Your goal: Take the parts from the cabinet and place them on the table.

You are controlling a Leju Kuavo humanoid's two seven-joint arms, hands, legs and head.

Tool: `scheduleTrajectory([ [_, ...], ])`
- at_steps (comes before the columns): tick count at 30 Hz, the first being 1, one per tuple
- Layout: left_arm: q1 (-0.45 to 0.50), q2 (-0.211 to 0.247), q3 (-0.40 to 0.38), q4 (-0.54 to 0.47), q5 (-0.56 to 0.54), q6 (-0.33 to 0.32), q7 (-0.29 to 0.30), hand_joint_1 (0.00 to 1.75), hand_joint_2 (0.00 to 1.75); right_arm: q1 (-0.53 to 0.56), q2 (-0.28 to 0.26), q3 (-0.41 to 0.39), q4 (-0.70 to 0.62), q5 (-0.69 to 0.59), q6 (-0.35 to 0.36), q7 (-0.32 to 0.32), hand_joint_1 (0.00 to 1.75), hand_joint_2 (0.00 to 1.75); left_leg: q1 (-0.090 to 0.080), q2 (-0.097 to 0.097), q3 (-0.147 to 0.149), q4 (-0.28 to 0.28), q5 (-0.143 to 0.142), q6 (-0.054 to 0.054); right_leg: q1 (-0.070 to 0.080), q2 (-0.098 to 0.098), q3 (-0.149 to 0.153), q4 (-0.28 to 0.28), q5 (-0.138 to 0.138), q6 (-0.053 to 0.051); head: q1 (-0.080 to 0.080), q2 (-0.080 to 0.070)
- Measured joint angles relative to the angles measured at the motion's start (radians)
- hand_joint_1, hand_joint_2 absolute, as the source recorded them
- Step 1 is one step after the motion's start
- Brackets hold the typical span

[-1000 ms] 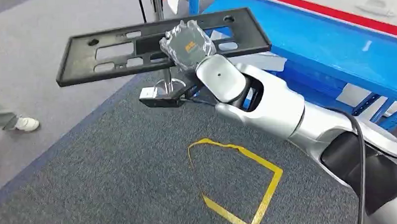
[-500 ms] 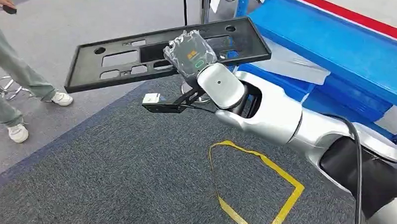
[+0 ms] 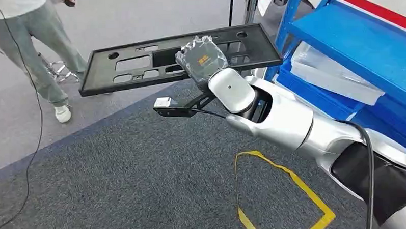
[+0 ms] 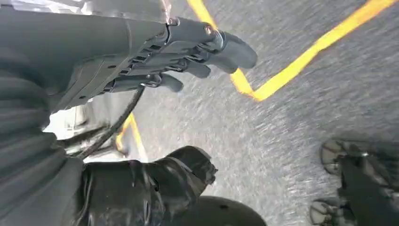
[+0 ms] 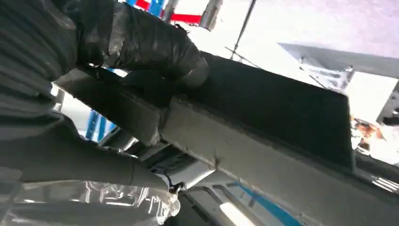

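A long black plastic panel (image 3: 138, 66) with several cut-outs hangs level in the air over the carpet, reaching out to the left of my right hand. That right hand (image 3: 203, 58), wrapped in clear film, grips the panel near its middle. In the right wrist view the thumb (image 5: 141, 42) presses on the panel's (image 5: 282, 113) dark face and pale edge. My left hand (image 4: 188, 52) hangs over the carpet with its fingers stretched out and holds nothing.
A blue metal rack (image 3: 351, 43) stands at the right with a translucent bin (image 3: 337, 74) on a lower shelf. Yellow tape (image 3: 290, 182) marks a square on the grey carpet. A person (image 3: 30, 44) stands at the far left, and a thin cable (image 3: 36, 135) trails across the floor.
The whole picture has shifted, so the camera has turned: the rack has slid right and the person has come further into view at the left. My right hand still holds the panel.
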Motion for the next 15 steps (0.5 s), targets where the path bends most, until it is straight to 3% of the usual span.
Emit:
scheduleTrajectory([
  [1,-0.001,0.000,0.000,0.000,0.000,0.000,0.000,0.00,1.75,0.000,0.000,0.000,0.000,0.000,0.000,0.000,1.75,1.75,0.003,0.021,-0.032,0.074,-0.035,-0.003,0.005,-0.013,-0.002,0.000,0.001,-0.001,0.000,0.000],
  [2,-0.003,0.000,0.000,0.000,0.000,0.000,-0.001,0.00,1.75,0.001,0.000,0.000,0.000,0.000,0.000,0.000,1.75,1.75,0.005,0.029,-0.061,0.143,-0.063,-0.005,0.008,-0.029,-0.004,0.001,0.000,-0.002,0.001,0.000],
  [3,-0.003,0.000,0.000,0.000,0.000,0.000,0.000,0.00,1.75,0.002,0.000,0.000,0.000,0.002,0.000,0.000,1.75,1.75,0.005,0.033,-0.078,0.191,-0.074,-0.008,0.009,-0.045,-0.006,0.005,0.000,-0.003,0.000,0.000],
  [4,-0.002,0.000,0.000,0.000,0.000,0.000,0.000,0.00,1.75,0.004,0.000,0.000,0.000,0.003,0.000,0.000,1.75,1.75,0.007,0.035,-0.070,0.185,-0.063,-0.010,0.010,-0.060,-0.008,0.006,-0.001,-0.003,0.000,0.000],
  [5,-0.002,0.000,0.000,0.000,0.000,0.000,0.001,0.00,1.75,0.004,0.000,0.000,0.000,0.003,0.000,0.000,1.75,1.75,0.008,0.039,-0.040,0.139,-0.038,-0.011,0.010,-0.073,-0.008,0.007,-0.002,-0.002,0.000,0.000],
  [6,-0.001,0.000,0.000,0.000,0.001,0.000,0.003,0.00,1.75,0.004,0.000,0.000,0.000,0.003,0.000,0.000,1.75,1.75,0.008,0.048,0.012,0.055,-0.001,-0.010,0.011,-0.087,-0.008,0.007,-0.004,-0.001,0.000,0.000],
  [7,-0.002,0.000,0.000,0.000,0.001,0.000,0.005,0.00,1.75,0.004,0.000,0.000,0.000,0.003,0.000,0.000,1.75,1.75,0.007,0.074,0.071,-0.039,0.032,-0.008,0.012,-0.098,-0.005,0.008,-0.006,0.003,0.000,0.000],
  [8,-0.005,-0.001,0.000,0.000,0.001,0.000,0.005,0.00,1.75,0.004,-0.001,0.000,0.000,0.003,0.000,0.000,1.75,1.75,-0.006,0.134,0.096,-0.095,0.014,-0.003,0.015,-0.109,-0.006,0.008,-0.009,0.007,0.000,0.000],
  [9,-0.007,0.000,0.000,0.000,0.001,0.000,0.005,0.00,1.75,0.003,-0.003,0.000,0.000,0.004,0.000,0.000,1.75,1.75,-0.013,0.123,0.098,-0.101,0.025,0.015,0.023,-0.121,-0.009,0.014,-0.011,0.011,0.003,0.000],
  [12,-0.002,0.000,0.000,0.000,-0.002,0.000,0.006,0.00,1.75,0.008,-0.004,0.001,0.000,0.005,0.000,-0.002,1.75,1.75,-0.019,0.083,0.091,-0.098,0.024,0.031,0.023,-0.151,-0.003,0.012,-0.016,0.021,0.003,0.000],
  [13,-0.002,0.000,0.000,0.000,-0.003,0.000,0.005,0.00,1.75,0.008,-0.005,0.001,0.000,0.005,0.002,-0.003,1.75,1.75,-0.012,0.070,0.099,-0.110,0.031,0.041,0.022,-0.159,-0.006,0.014,-0.024,0.028,0.002,0.000],
  [14,0.001,-0.001,0.000,0.000,-0.003,0.000,0.005,0.00,1.75,0.008,-0.006,0.001,0.000,0.004,0.004,-0.005,1.75,1.75,-0.010,0.059,0.101,-0.117,0.034,0.046,0.012,-0.098,-0.011,0.035,-0.043,0.033,0.005,0.000],
  [15,0.001,-0.001,0.000,0.000,-0.002,0.000,0.005,0.00,1.75,0.005,-0.006,0.001,0.000,0.004,0.006,-0.008,1.75,1.75,-0.008,0.053,0.101,-0.118,0.037,0.054,0.008,-0.044,-0.035,0.091,-0.078,0.032,0.005,0.000],
])
